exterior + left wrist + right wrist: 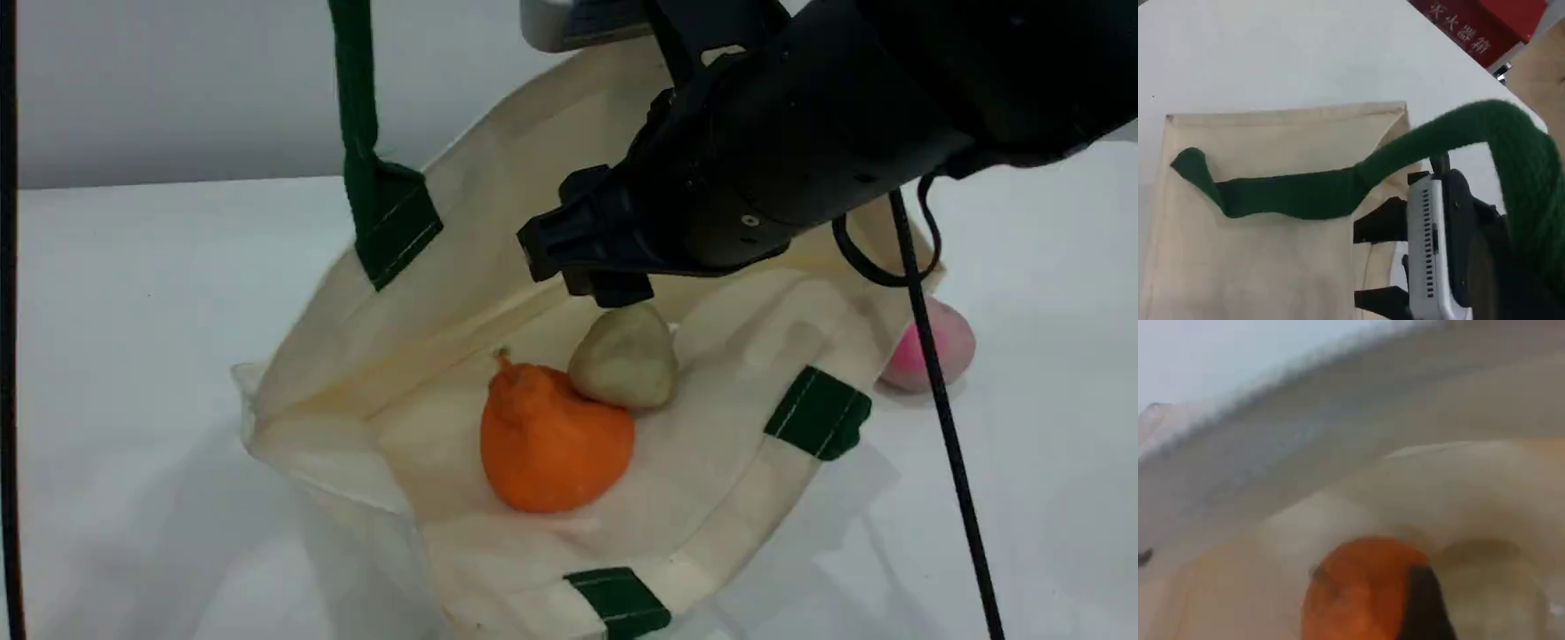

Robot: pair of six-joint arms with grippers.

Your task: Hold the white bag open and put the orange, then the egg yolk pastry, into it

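Scene view only: the cream-white canvas bag with dark green straps (pixel 498 231) lies open on the white table (pixel 133 311), mouth toward the table's near edge. Inside it, the bright orange knobbed fruit (pixel 553 440) lies with its stem end pointing up-left, long axis slanted. The pale tan egg yolk pastry ball (pixel 624 358) touches the orange's upper right side. The black right tool (pixel 605 289) hangs just above the pastry, clear of it; jaw gap hidden by its own body, so I can't tell apart or together. A pink dome (pixel 933 348) sits on the table past the bag's right rim, half hidden.

Left wrist view only: green strap handle (pixel 1458 137) looped up over the right tool; the left tool is closed; strap contact out of view.

Right wrist view: blurred, orange and one dark fingertip (pixel 1425 603) cut off at the bottom edge.
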